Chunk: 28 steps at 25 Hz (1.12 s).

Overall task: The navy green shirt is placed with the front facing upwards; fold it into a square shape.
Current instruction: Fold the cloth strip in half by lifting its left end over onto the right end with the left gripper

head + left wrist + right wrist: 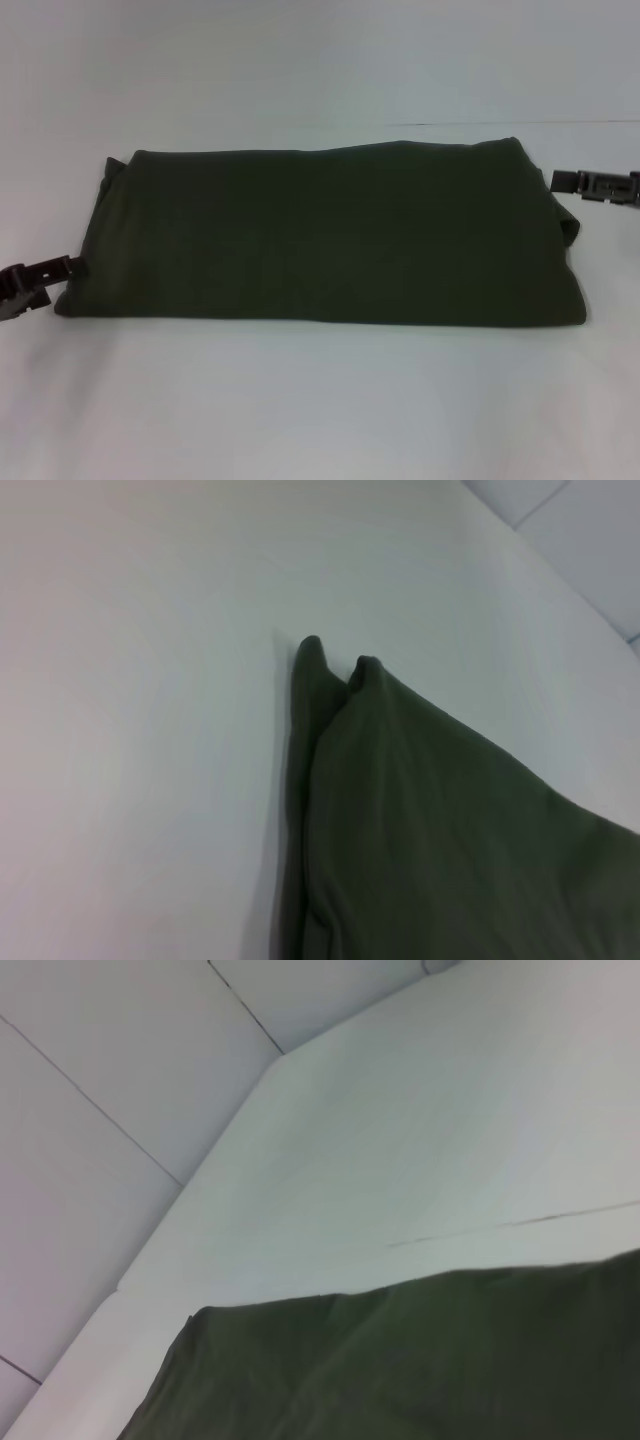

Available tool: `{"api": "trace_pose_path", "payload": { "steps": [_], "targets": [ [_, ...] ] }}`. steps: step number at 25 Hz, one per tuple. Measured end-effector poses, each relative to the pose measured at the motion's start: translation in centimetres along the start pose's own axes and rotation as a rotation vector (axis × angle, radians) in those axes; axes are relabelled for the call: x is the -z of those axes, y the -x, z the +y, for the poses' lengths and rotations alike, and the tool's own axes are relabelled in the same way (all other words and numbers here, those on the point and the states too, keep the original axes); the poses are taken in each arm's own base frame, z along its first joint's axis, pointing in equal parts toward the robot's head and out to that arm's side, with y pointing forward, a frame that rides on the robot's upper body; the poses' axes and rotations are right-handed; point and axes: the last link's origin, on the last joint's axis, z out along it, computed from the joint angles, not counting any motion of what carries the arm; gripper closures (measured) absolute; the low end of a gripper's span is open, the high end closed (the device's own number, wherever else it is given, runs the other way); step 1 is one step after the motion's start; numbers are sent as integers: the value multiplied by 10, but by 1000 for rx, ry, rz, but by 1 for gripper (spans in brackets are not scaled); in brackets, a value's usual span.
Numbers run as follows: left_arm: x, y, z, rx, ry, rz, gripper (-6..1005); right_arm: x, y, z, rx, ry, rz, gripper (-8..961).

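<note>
Lying mid-desk, the shirt is folded into a wide rectangle, plain side up. My left gripper hovers by its near-left corner; my right gripper sits just off its far-right edge. The fingers are open on the left one; can't tell the finger state on the right.

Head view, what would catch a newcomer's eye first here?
The olive green shirt, folded into a wide dark rectangle, fills the middle of the white table. The left hand sits at its near-left corner, and the right hand by its far-right edge.
</note>
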Motion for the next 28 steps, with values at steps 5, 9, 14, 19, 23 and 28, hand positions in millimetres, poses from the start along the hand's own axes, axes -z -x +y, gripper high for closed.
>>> {"api": "trace_pose_path", "payload": {
  "steps": [5, 9, 14, 19, 23, 28],
  "targets": [
    [-5, 1, 0, 51, -19, -34, 116, 0, 12, 3, 31, 5, 6, 24],
    [-9, 2, 1, 77, -28, -56, 116, -4, 16, 7, 52, 12, 19, 25],
    [-9, 2, 0, 95, -37, -62, 115, -5, 19, 8, 66, 13, 28, 26],
    [-8, 3, -5, 102, -58, -52, 115, -4, 20, 8, 68, 13, 28, 27],
    [-11, 2, -4, 98, -60, -58, 116, -3, 20, 8, 65, 12, 25, 28],
    [-14, 1, -5, 91, -68, -55, 116, -1, 19, 6, 56, 11, 16, 29]
  ]
}}
